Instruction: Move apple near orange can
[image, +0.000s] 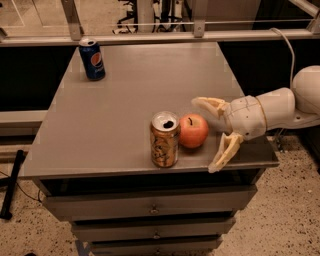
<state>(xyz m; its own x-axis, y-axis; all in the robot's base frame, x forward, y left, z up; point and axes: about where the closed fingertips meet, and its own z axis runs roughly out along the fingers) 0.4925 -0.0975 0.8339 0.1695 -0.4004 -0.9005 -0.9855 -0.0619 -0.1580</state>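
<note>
You have a blue Pepsi can (92, 59) standing upright at the far left corner of the grey table (125, 95), well apart from the gripper (207, 136), which hangs over the table's front right edge. Below the tabletop are drawers (150, 207) with small knobs, a speckled floor (280, 225) lies underneath, and a metal rail (150, 36) runs behind.

The scene is lit dimly and warmly from above, and a sheen is spread across the surface (125, 100). Small shadows are cast beneath the orange can (165, 139) and apple (193, 131), while the pale claw (203, 135), held spread just beside the apple, is caught brightest.
</note>
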